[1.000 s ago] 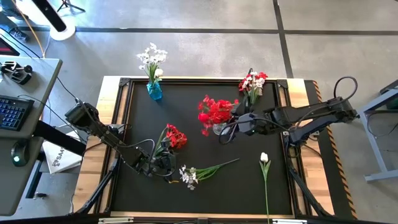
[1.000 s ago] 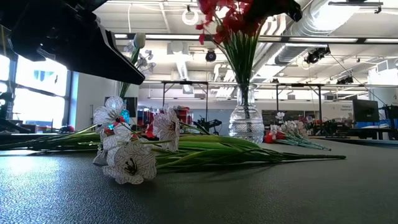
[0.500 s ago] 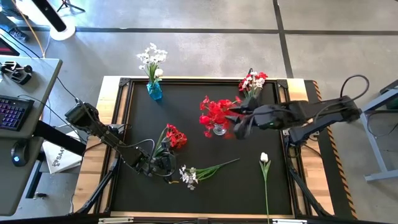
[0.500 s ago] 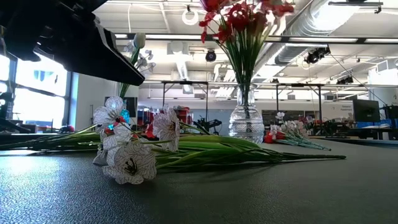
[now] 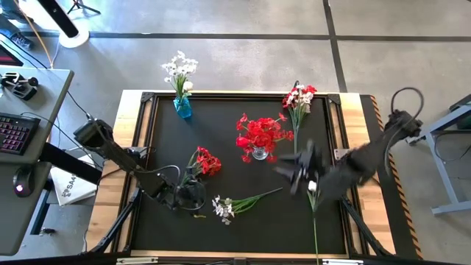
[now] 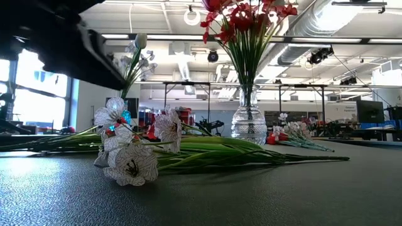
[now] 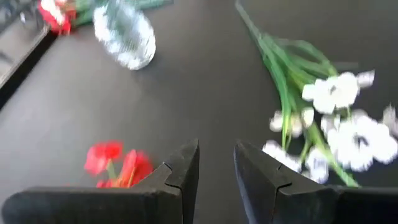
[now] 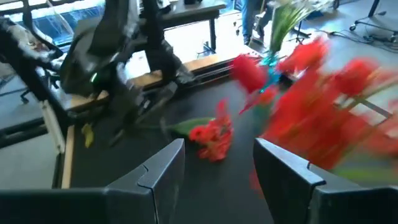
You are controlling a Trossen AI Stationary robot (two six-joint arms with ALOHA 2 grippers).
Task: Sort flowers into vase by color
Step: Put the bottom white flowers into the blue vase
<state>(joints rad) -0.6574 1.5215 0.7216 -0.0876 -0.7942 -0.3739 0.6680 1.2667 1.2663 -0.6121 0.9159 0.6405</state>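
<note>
A clear vase (image 5: 259,152) near the table's middle holds a red bunch (image 5: 259,132) upright. A blue vase (image 5: 182,107) at the far left holds white flowers (image 5: 180,68). Lying flat on the mat are a red sprig (image 5: 207,161), a white sprig (image 5: 224,208), a white tulip (image 5: 312,186) and a mixed red-and-white bunch (image 5: 298,97). My left gripper (image 5: 188,196) is open, low over the mat between the red sprig (image 7: 115,160) and the white sprig (image 7: 336,124). My right gripper (image 5: 302,173) is open, in the air right of the clear vase, above the tulip.
The black mat is framed by a wooden rim (image 5: 132,158). A desk with a keyboard (image 5: 15,132) stands left of the table. Bare mat lies at the near left corner (image 5: 158,235) and between the two vases (image 5: 213,118).
My right gripper has drawn back from the red bunch at the clear vase and swung toward the table's near right, over the tulip. The red bunch, crowded by the gripper before, now stands free and upright in the vase.
</note>
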